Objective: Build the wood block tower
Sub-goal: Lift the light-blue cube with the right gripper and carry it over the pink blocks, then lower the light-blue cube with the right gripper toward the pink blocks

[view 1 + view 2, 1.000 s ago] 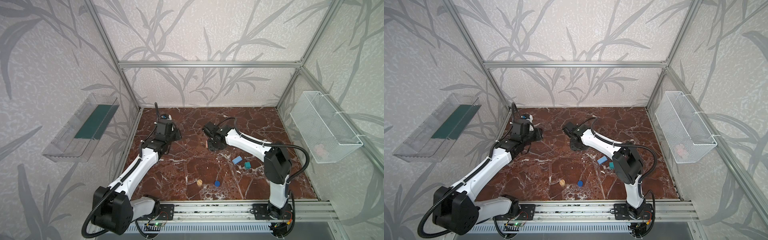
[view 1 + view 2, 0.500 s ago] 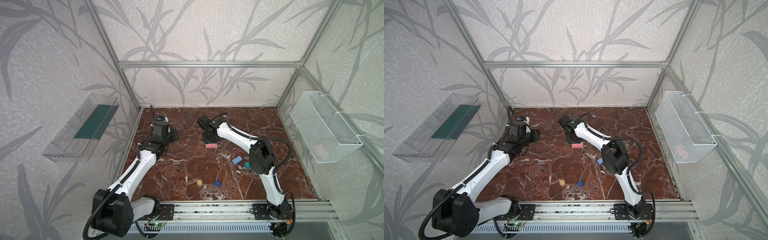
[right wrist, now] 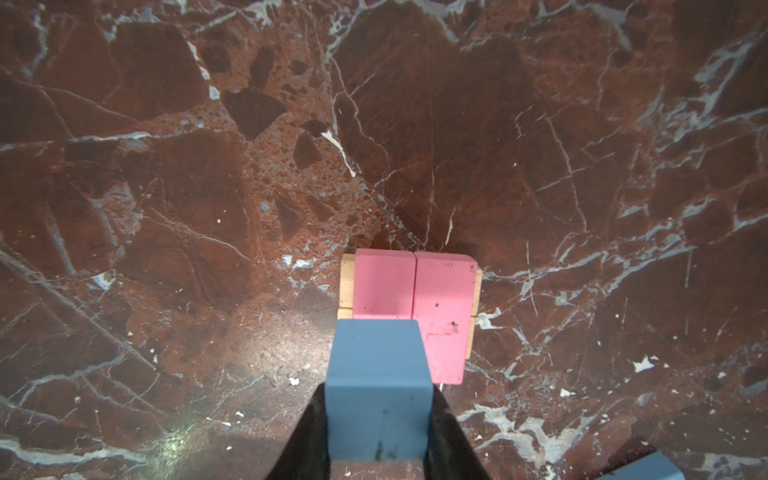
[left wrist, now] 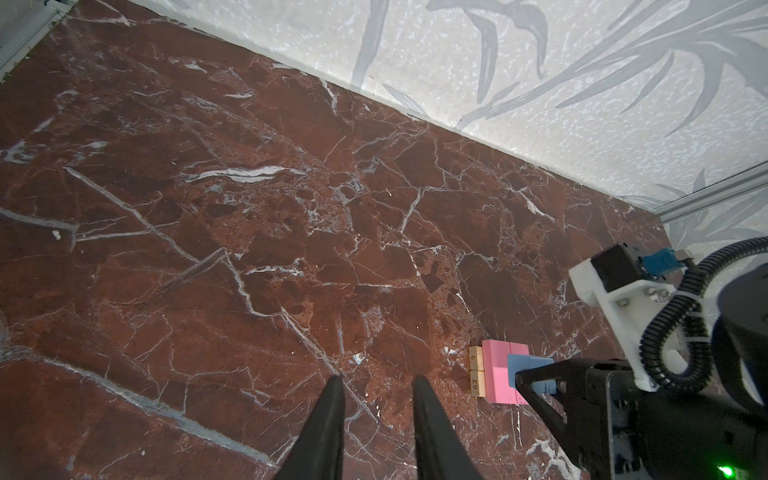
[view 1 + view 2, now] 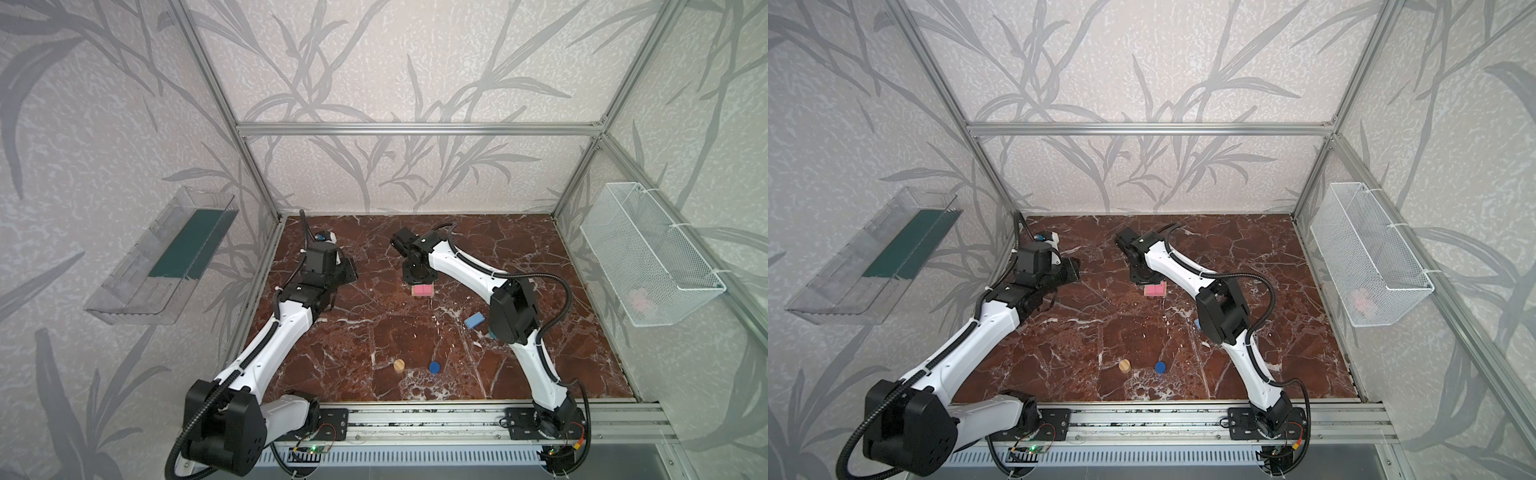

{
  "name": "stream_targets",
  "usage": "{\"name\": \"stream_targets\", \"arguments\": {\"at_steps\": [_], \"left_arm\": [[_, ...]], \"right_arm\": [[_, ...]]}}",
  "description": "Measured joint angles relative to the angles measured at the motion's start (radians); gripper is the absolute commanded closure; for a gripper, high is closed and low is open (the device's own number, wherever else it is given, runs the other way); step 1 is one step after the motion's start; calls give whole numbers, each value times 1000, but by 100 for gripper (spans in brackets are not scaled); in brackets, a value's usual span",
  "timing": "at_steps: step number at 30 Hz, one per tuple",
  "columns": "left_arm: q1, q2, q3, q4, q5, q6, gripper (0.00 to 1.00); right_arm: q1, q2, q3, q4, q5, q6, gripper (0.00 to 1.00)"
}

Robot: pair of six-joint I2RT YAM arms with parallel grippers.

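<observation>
Tower [image 3: 411, 303] could topple if the right claw [image 3: 378, 419], pinching a blue block [image 3: 378, 370], lowers it off-centre; left claw [image 4: 377, 388] hangs spread, empty.

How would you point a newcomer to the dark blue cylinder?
Find the metal rail at the front of the marble floor. Behind its middle sit two cylinders, apart. The dark blue cylinder is the one nearer the right arm; its neighbour, the tan cylinder, is plain wood.

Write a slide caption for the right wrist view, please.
The right gripper holds a light blue block at the two pink bars, which lie across two tan bars.
</observation>
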Motion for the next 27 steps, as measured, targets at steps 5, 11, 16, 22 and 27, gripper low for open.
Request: {"name": "stream_targets", "arguments": {"at_steps": [5, 11, 16, 22, 27], "left_arm": [[1, 0, 0, 0, 3, 0, 72], [3, 0, 0, 0, 3, 0, 72], [4, 0, 0, 1, 3, 0, 72], [5, 0, 0, 1, 3, 0, 72], [5, 0, 0, 1, 3, 0, 72]], "right_arm": [[-3, 18, 1, -8, 0, -1, 99], [-5, 18, 11, -11, -1, -3, 100], [-5, 20, 13, -11, -1, -4, 100], [-5, 23, 13, -11, -1, -11, 100], [-7, 23, 13, -11, -2, -23, 100]]}}
